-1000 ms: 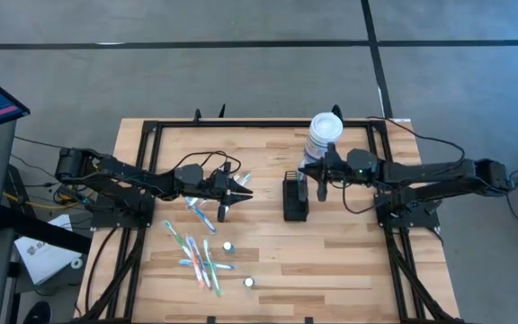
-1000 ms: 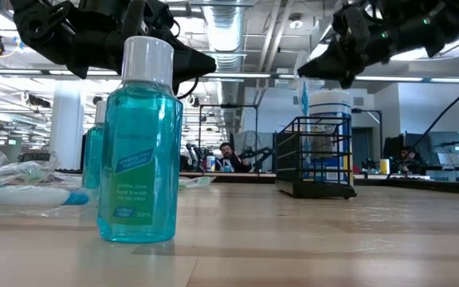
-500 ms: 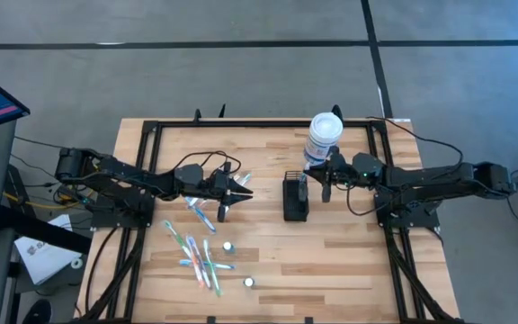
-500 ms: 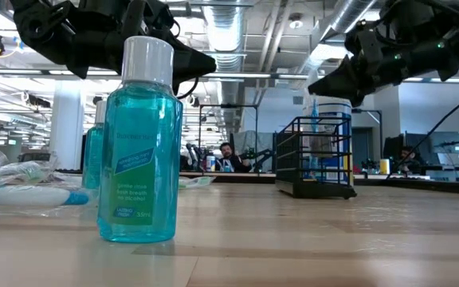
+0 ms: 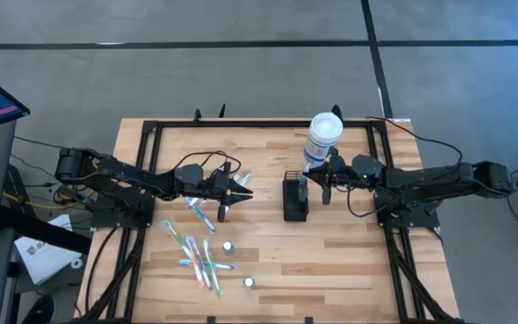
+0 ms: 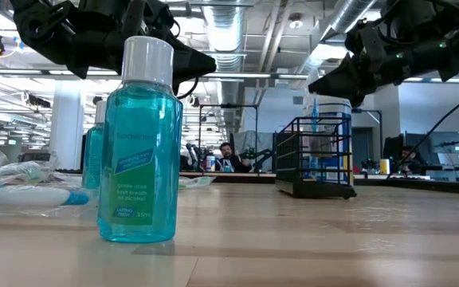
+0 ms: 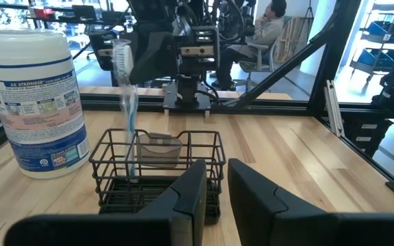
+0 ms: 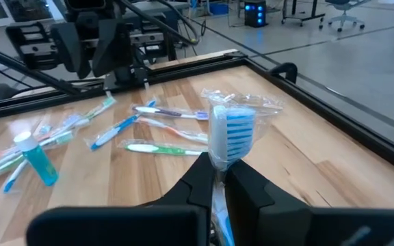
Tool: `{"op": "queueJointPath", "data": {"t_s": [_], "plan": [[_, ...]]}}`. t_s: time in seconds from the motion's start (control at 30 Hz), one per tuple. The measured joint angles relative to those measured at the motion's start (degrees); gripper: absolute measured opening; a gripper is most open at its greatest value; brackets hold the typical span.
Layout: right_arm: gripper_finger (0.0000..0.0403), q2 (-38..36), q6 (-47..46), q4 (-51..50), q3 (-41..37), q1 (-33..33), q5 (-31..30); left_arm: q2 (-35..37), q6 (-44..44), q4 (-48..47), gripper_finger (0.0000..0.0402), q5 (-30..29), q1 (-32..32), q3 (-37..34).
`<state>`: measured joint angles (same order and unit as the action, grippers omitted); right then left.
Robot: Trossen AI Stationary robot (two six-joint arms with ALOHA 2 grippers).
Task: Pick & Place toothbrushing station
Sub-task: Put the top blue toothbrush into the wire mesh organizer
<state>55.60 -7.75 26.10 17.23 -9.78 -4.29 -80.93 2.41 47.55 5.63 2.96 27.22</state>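
On the wooden table [image 5: 349,261], mid-board: toothbrushing station [image 5: 295,200], upright, near the white canister [image 5: 323,135]. Right gripper [image 5: 324,186] just beside the station's far end, pinched shut on a wrapped toothbrush [image 8: 230,133] standing in one compartment. Left gripper [image 5: 223,209] hovering well apart, narrowly parted, empty.

Likely trouble: dragging or tipping the light wire station if lifting off before letting go fully; snagging the crinkled wrapper on a wire; knocking the canister on the way back.

Counted: one station, one canister, two mouthwash bottles [image 5: 228,245] [image 5: 248,282], at least six loose toothbrushes [image 5: 200,256], overlapping.
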Motion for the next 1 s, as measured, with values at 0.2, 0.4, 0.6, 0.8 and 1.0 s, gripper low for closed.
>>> {"op": "queueJointPath", "data": {"t_s": [0.2, 0.4, 0.6, 0.8, 1.0], "plan": [[0.0017, 0.0, 0.0, 0.8, -1.1, -0.1, -0.1, 0.0, 0.0, 0.0, 0.0058, 0.0, 0.0, 0.0], [0.0023, 0.0, -0.2, 4.8, -3.7, -0.1, -0.1, 0.0, 0.0, 0.0, 0.0058, 0.0, 0.0, 0.0], [0.0030, 0.0, -0.3, 4.5, -3.7, -0.1, -0.2, 0.0, 0.0, 0.0, 0.0058, 0.0, 0.0, 0.0], [0.0025, 0.0, -0.3, 4.4, -3.7, -0.1, -0.2, 0.0, 0.0, 0.0, 0.0058, 0.0, 0.0, 0.0], [0.0038, 0.0, 0.0, 3.2, -3.7, -0.1, -0.2, 0.0, -0.4, 0.0, 0.0058, 0.0, 0.0, 0.0]]}}
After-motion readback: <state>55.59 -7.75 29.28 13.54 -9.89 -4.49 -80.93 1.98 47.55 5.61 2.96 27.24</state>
